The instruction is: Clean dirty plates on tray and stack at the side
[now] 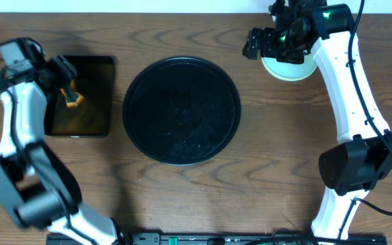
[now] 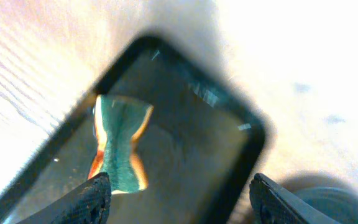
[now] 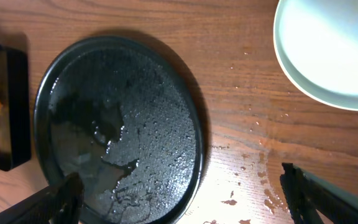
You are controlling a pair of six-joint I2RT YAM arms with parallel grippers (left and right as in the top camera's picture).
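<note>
The round black tray (image 1: 181, 110) lies in the middle of the table, wet and with no plate on it; it also shows in the right wrist view (image 3: 120, 130). A pale mint plate (image 1: 288, 68) sits at the back right, partly under my right gripper (image 1: 263, 42); the right wrist view shows it clean (image 3: 328, 53), and I cannot tell how many plates are stacked there. My right gripper (image 3: 179, 199) is open and empty above the table. My left gripper (image 2: 179, 199) is open over the rectangular tray, next to the sponge (image 2: 120, 146).
The small rectangular black tray (image 1: 82, 95) at the left holds a green and orange sponge (image 1: 71, 95). Water drops and brown spots (image 3: 253, 180) lie on the wood to the right of the round tray.
</note>
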